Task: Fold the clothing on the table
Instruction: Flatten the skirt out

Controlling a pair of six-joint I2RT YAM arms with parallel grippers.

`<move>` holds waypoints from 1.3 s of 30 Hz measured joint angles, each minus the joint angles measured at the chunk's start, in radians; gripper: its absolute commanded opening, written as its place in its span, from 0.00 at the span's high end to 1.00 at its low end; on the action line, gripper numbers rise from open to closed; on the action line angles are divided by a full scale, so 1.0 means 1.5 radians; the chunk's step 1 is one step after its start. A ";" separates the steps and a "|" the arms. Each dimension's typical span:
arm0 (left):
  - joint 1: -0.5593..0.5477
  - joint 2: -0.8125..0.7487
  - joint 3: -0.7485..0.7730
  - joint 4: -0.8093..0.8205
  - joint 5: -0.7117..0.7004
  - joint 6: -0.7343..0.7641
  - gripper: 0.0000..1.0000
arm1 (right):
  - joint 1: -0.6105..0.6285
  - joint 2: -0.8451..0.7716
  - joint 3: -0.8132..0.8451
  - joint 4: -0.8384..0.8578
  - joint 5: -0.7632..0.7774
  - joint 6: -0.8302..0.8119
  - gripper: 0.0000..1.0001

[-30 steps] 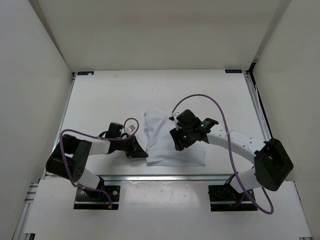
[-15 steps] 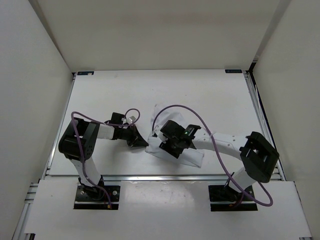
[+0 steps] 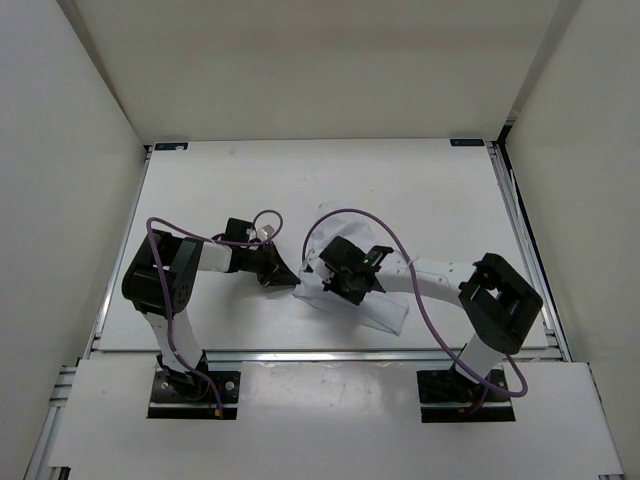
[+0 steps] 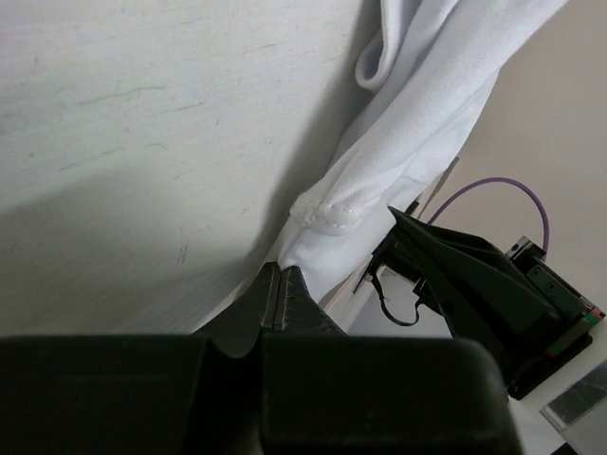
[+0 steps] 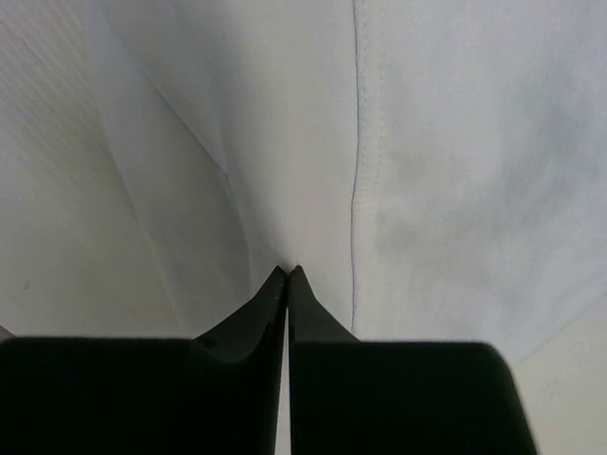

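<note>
Garments: we count one piece of clothing [image 3: 385,312], plain white and thin, bunched rather than spread flat.
Where it lies: on the counter [image 3: 400,190], in the near half just right of the middle, between the two end effectors. Its near right corner rests flat, and the rest gathers toward the left.
Arms: we count two, the left arm [image 3: 215,262] and the right arm [image 3: 430,276]. Both bend inward toward the garment.
Left end effector [image 3: 285,278]: closed. In its wrist view the fingers [image 4: 278,280] meet with no gap, and the clothing [image 4: 427,104] narrows down into their tips, so we read it as pinching the garment's left edge above the bare counter [image 4: 142,142].
Right end effector [image 3: 335,283]: closed. In its own view the jaws meet [image 5: 286,275] on the clothing [image 5: 455,142], beside a stitched seam. A crease runs into the tips, so we take it as gripping a fold of the cloth.
Spacing: the two end effectors sit near each other, with the bunched left part of the garment between them.
Cables: we count two purple cables [image 3: 345,213], one looping over each wrist.
Corner marks: we see two black corner marks [image 3: 170,146], both at the far corners of the counter.
Surroundings: white walls [image 3: 300,70] stand on three sides.
</note>
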 measured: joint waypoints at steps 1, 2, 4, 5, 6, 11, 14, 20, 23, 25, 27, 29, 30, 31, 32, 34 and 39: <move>0.000 0.000 0.001 0.000 0.000 -0.002 1.00 | 0.000 0.000 0.002 -0.001 0.001 -0.001 1.00; 0.000 0.000 0.002 0.000 0.000 -0.004 1.00 | 0.001 0.000 0.006 -0.003 0.001 -0.001 1.00; 0.000 0.001 0.004 0.002 0.000 -0.006 1.00 | 0.001 -0.001 0.020 -0.007 0.001 -0.001 1.00; 0.001 0.001 0.006 0.003 0.000 -0.007 1.00 | 0.001 -0.002 0.030 -0.010 0.001 0.000 1.00; 0.001 0.001 0.008 0.004 0.000 -0.009 1.00 | 0.002 -0.006 0.040 -0.014 0.001 0.002 1.00; 0.005 0.001 0.012 0.011 0.000 -0.012 1.00 | 0.013 -0.050 0.097 -0.047 -0.030 0.016 1.00; 0.006 0.001 0.014 0.011 0.001 -0.014 1.00 | 0.013 -0.072 0.122 -0.067 -0.089 0.028 0.91; 0.027 0.001 0.016 -0.007 0.003 0.003 1.00 | -0.010 -0.075 0.091 -0.137 -0.193 0.046 0.70; 0.049 0.000 0.016 -0.029 0.002 0.019 1.00 | -0.023 -0.094 0.013 -0.166 -0.199 0.066 0.70; 0.060 -0.002 0.016 -0.044 0.000 0.029 1.00 | -0.039 -0.124 -0.030 -0.197 -0.194 0.097 0.70; 0.068 -0.008 0.016 -0.058 -0.003 0.039 1.00 | -0.076 -0.163 -0.044 -0.219 -0.193 0.137 0.68; 0.070 -0.017 0.016 -0.068 -0.005 0.047 1.00 | -0.139 -0.198 -0.046 -0.221 -0.208 0.185 0.66; 0.071 -0.022 0.016 -0.074 -0.005 0.052 1.00 | -0.180 -0.215 -0.053 -0.212 -0.228 0.213 0.59; 0.071 -0.026 0.016 -0.078 -0.005 0.056 1.00 | -0.225 -0.232 -0.071 -0.196 -0.254 0.244 0.56; 0.071 -0.031 0.016 -0.081 -0.006 0.061 1.00 | -0.271 -0.246 -0.098 -0.180 -0.283 0.272 0.52; 0.069 -0.038 0.014 -0.087 -0.008 0.068 1.00 | -0.349 -0.261 -0.158 -0.161 -0.338 0.325 0.51; 0.065 -0.053 0.003 -0.101 -0.012 0.079 1.00 | -0.392 -0.255 -0.285 -0.137 -0.436 0.456 0.53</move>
